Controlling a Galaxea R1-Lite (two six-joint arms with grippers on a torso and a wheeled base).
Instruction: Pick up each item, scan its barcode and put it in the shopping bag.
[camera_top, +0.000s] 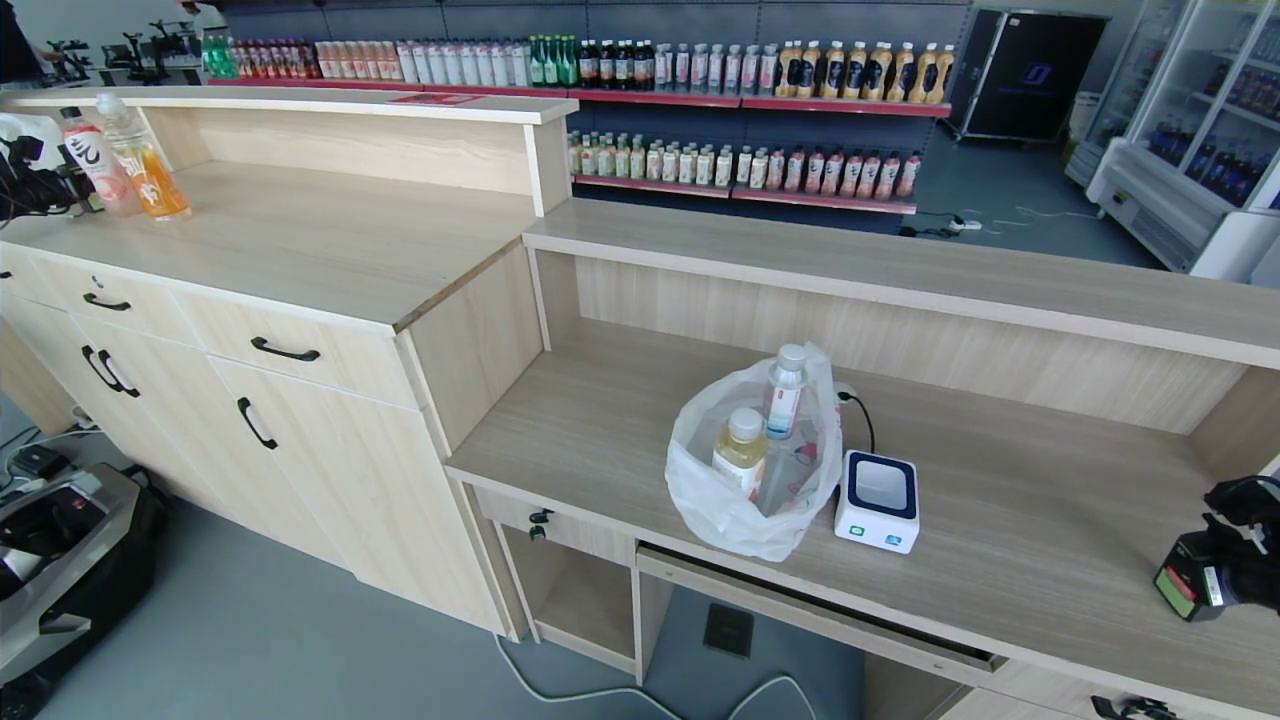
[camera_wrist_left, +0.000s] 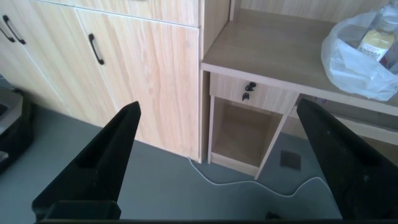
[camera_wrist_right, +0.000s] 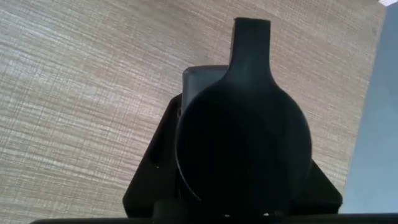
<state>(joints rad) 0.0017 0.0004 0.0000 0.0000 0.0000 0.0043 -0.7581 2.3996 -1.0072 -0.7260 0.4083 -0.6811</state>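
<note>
A white plastic shopping bag stands on the lower counter with two bottles inside, a yellow drink and a clear bottle. A white box scanner with a cable sits touching the bag's right side. Two more bottles, a pink-labelled one and an orange one, stand at the far left of the upper counter. My right gripper rests at the lower counter's right end, shut on a black item with a green and red label. My left gripper hangs open over the floor before the cabinets, nothing between its fingers; the bag lies beyond it.
Cabinet doors and drawers with black handles run below the upper counter. A raised ledge backs the lower counter. An open cubby and a cable on the floor lie under the desk. Shelves of bottles line the far wall.
</note>
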